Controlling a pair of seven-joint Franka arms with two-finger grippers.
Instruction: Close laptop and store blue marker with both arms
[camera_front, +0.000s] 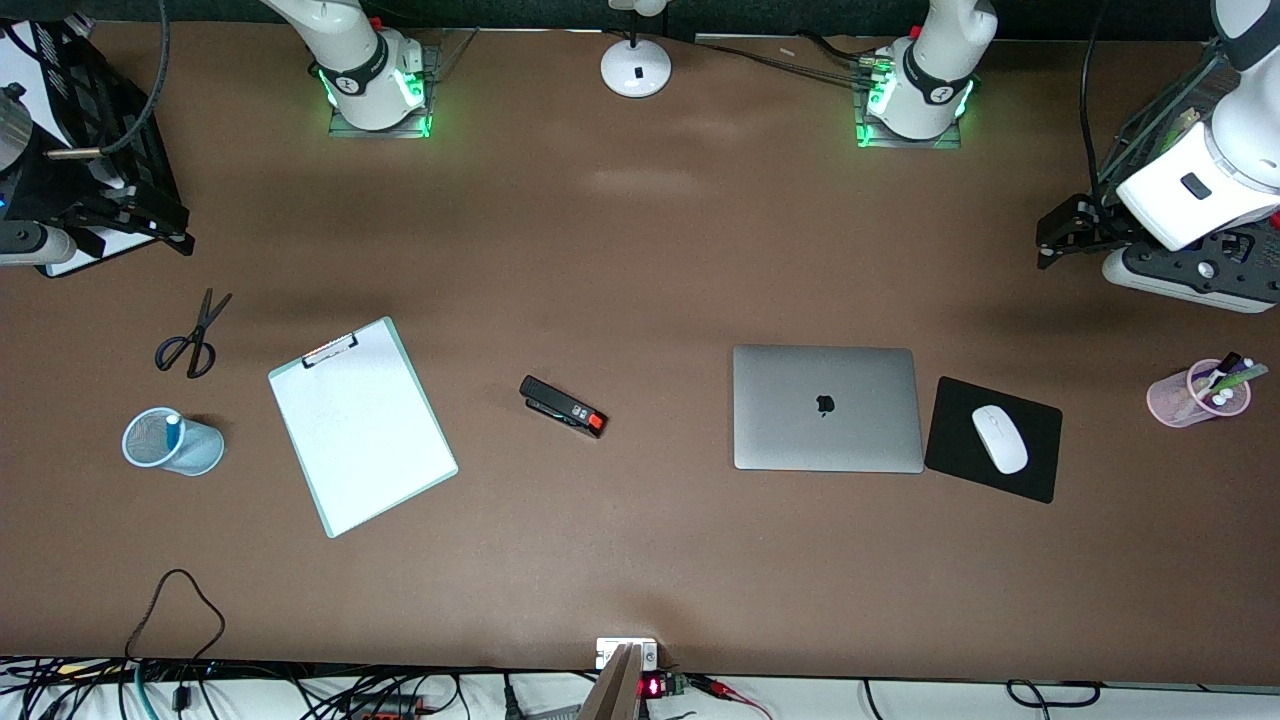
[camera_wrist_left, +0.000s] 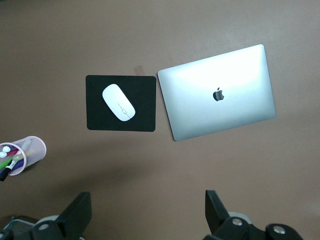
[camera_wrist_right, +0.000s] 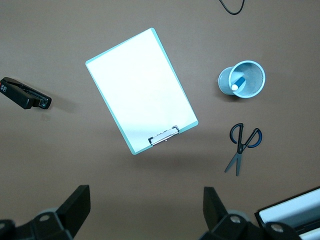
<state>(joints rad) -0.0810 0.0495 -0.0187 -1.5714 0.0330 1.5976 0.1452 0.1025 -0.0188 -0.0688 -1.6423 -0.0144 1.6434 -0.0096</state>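
Judging from how things lie, both steps look finished: the laptop (camera_front: 827, 408) lies shut, logo up, on the bench (camera_front: 640, 250) beside the mouse pad (camera_front: 993, 439), and the blue marker (camera_front: 172, 430) stands in the mesh cup (camera_front: 172, 441). Best now is parking clear: the left gripper (camera_wrist_left: 148, 212) hangs over bare bench near the laptop, the right gripper (camera_wrist_right: 145, 209) near the clipboard (camera_wrist_right: 142, 90), jaws spread and empty.

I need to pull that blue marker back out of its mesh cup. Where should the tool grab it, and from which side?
Judging by its pose, grip the blue marker by its white end, coming straight down: only that end shows at the blue mesh cup's open mouth, with the wall around it.
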